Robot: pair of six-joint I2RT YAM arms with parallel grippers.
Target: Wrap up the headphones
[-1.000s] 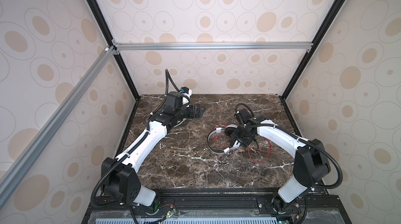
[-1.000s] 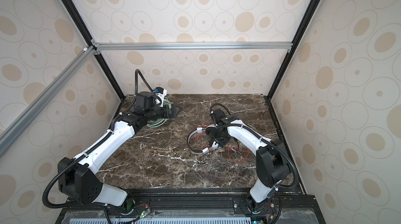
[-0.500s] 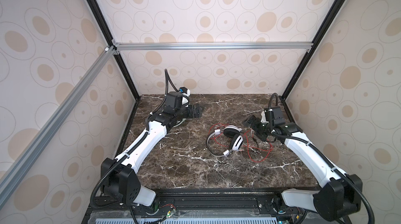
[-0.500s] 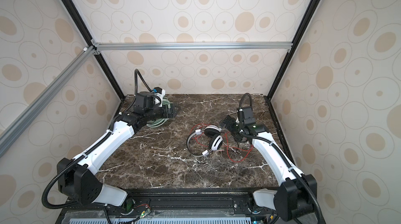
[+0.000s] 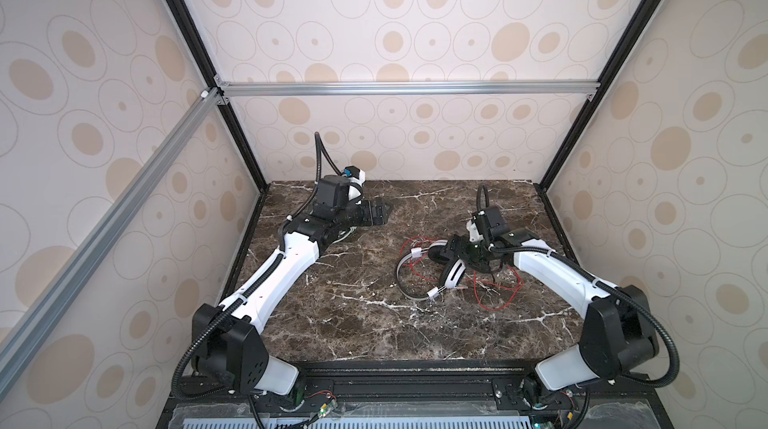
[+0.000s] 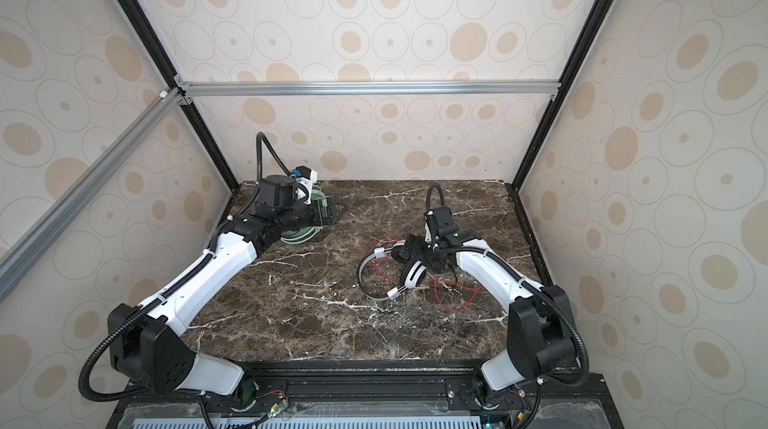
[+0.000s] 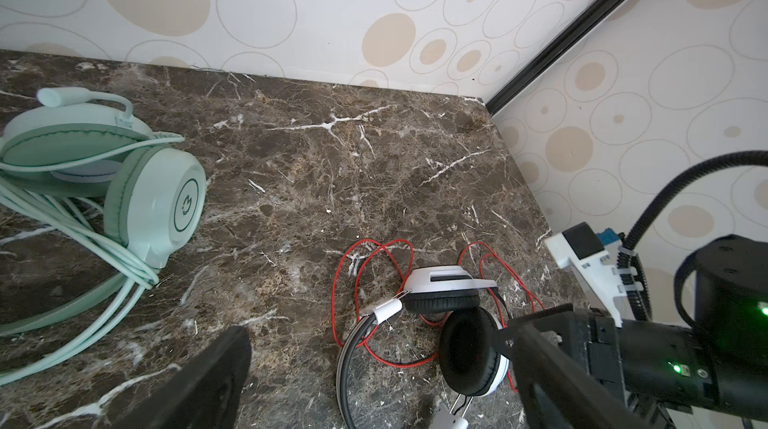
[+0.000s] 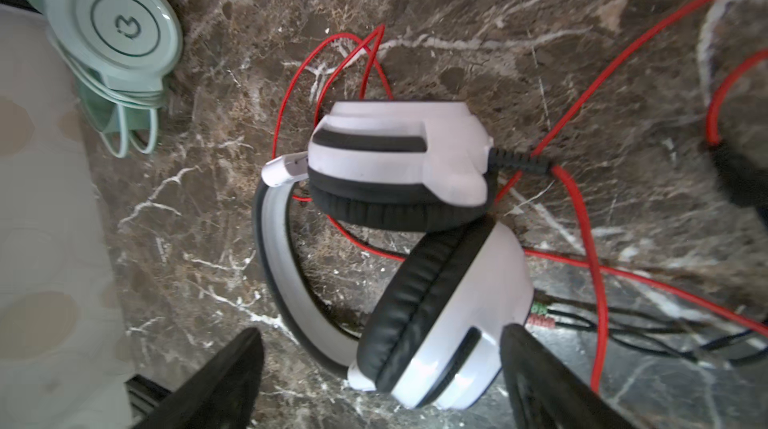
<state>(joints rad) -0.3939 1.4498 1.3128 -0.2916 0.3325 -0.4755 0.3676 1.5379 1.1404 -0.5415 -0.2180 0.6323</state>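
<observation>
Left gripper (image 5: 381,213): jaws apart, empty, by the mint-green headset (image 7: 153,202) at the table's (image 5: 353,323) 10 o'clock. Pale green cable (image 7: 83,235) looped around its band.

Right gripper (image 8: 382,333): jaws apart, above the white-and-black headset (image 5: 454,276) at 3 o'clock. Red cable (image 5: 494,294) sprawls loose toward 4 o'clock.

The mint headset (image 7: 153,202) lies flat, its cable (image 7: 83,235) looped around it. The white-black headset (image 8: 415,165) lies over its loose red cable (image 8: 595,256).

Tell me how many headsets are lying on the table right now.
2. The mint-green headset lies at the back left, and the white-and-black headset lies right of the middle. No others show, though the arms could hide something.
</observation>
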